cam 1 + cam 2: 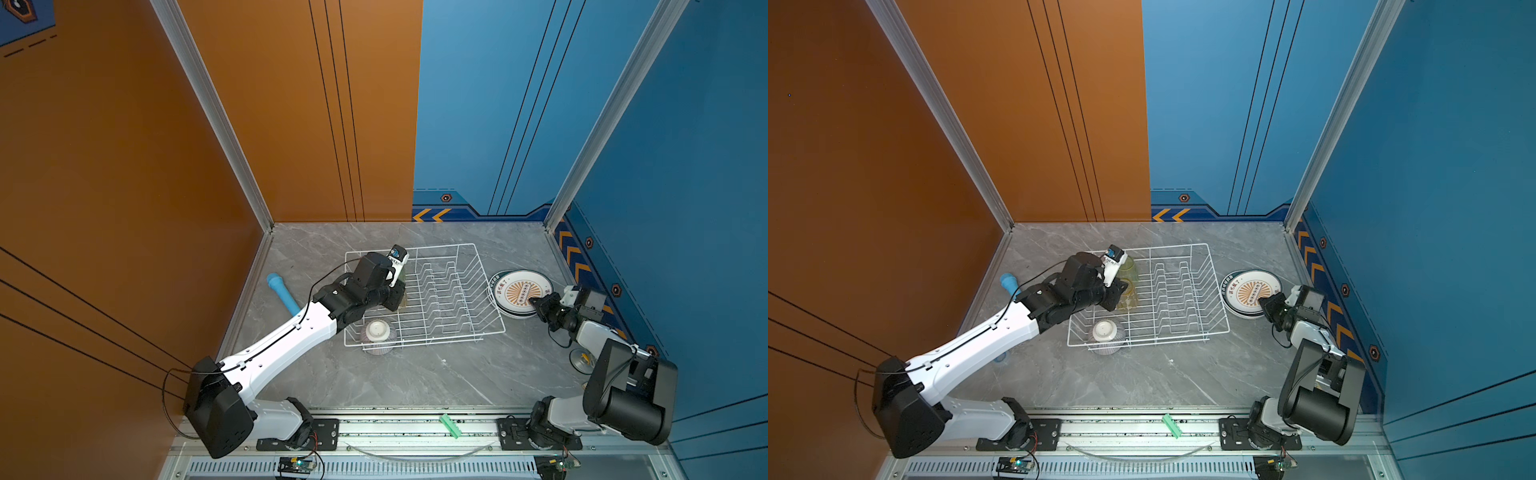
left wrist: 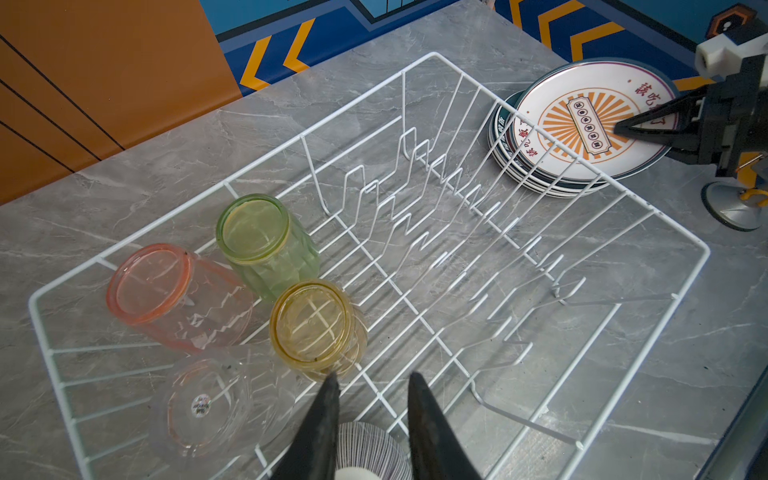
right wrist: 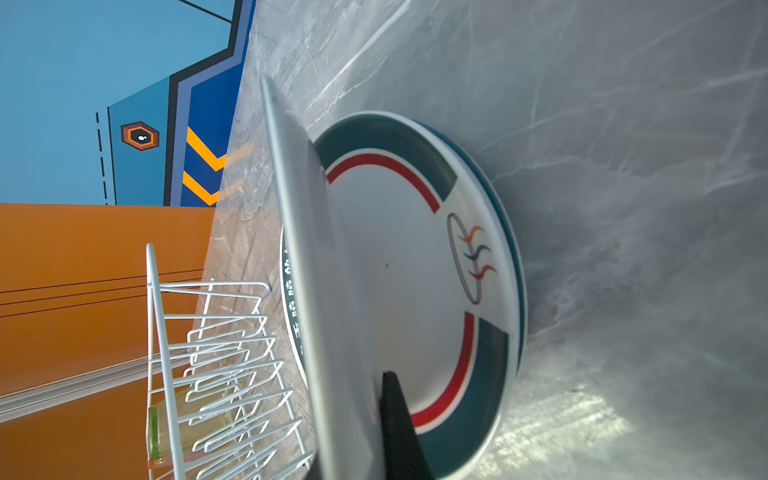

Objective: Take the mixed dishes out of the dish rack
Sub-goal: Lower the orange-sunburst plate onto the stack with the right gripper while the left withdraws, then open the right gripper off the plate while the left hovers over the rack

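Beside the white wire dish rack (image 1: 440, 291), right gripper (image 2: 621, 128) pinches a round white orange-sunburst plate (image 2: 552, 104) lettered 該吃; left gripper (image 2: 372, 376) gapes empty.

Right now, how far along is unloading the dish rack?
Done: plates stacked beside the dish rack. In hand: right jaws pinch the top plate, tilted over that stack. Remaining: four tumblers and the striped bowl in the rack; left jaws open, empty.
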Motion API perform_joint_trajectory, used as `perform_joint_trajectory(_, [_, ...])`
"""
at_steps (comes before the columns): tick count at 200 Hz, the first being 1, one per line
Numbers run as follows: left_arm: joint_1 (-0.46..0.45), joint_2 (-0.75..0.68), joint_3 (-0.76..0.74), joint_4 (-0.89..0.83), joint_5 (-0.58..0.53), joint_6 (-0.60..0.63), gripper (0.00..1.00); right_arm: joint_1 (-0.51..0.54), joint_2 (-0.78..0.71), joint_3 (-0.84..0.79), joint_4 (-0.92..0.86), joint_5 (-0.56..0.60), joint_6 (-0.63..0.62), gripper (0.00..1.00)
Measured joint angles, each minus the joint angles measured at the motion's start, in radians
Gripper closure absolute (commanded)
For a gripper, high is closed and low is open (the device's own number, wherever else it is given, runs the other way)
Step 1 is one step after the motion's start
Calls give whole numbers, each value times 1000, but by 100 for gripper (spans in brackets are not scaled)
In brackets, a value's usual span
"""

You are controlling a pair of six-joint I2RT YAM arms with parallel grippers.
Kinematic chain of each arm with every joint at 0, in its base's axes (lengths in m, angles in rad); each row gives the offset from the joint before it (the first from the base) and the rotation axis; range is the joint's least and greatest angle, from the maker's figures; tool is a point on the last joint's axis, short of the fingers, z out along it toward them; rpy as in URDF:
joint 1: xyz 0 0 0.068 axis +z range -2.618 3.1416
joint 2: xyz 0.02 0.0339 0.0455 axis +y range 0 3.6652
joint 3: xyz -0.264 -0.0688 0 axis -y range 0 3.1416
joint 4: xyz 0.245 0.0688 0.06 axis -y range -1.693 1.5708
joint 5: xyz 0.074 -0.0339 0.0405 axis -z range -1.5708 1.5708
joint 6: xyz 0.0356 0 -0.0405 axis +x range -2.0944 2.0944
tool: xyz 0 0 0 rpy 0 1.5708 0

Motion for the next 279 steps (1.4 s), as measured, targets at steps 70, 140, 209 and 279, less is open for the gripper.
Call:
perform_joint_trajectory(70, [-4,24,24,-21,0,0,70,-2,56,-1,58,-30,14,99])
perform_joint_trajectory(140, [-6,35,34,-29,0,1,69,-2,61,-1,62,-48,13,81])
perform_joint_trajectory(209, [-11,49,49,-52,0,1,68,-5,56,11,-26,-40,-39,58])
perform_joint_trajectory(279, [-11,56,49,-74,0,4,68,14,-27,58,-189,40,-146,47])
